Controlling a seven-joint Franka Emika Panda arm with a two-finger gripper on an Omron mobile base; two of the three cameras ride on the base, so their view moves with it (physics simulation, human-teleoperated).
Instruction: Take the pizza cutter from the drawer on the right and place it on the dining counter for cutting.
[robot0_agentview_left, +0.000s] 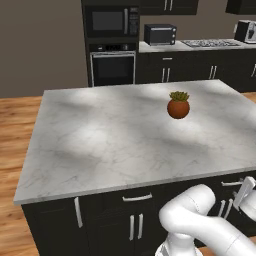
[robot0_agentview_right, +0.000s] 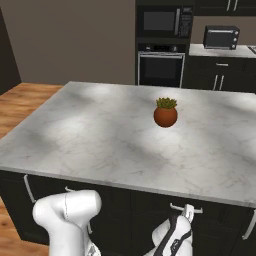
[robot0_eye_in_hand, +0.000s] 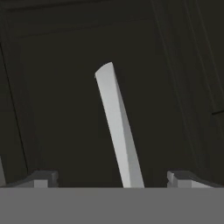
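Observation:
My gripper (robot0_eye_in_hand: 113, 179) is open, its two fingertips (robot0_eye_in_hand: 43, 178) spread to either side of a silver bar handle (robot0_eye_in_hand: 116, 127). That handle belongs to the near-black drawer (robot0_eye_in_hand: 61, 109) under the marble top, at the right of the cabinet block. The drawer (robot0_agentview_right: 215, 210) sits flush with the cabinet front. From the right base view my gripper (robot0_agentview_right: 186, 214) hangs just in front of the handle (robot0_agentview_right: 186, 207). In the left base view the gripper (robot0_agentview_left: 245, 194) is at the far right edge. The pizza cutter is hidden, and the dining counter is the marble island ahead.
A marble island (robot0_agentview_left: 100, 145) with a small potted plant (robot0_agentview_left: 178, 105) spreads ahead of me. Behind it stand a wall oven (robot0_agentview_left: 113, 67), a microwave (robot0_agentview_left: 111, 21) and a toaster oven (robot0_agentview_left: 160, 34). Another drawer handle (robot0_agentview_left: 137, 198) is to the left. Wood floor (robot0_agentview_left: 10, 130) lies left.

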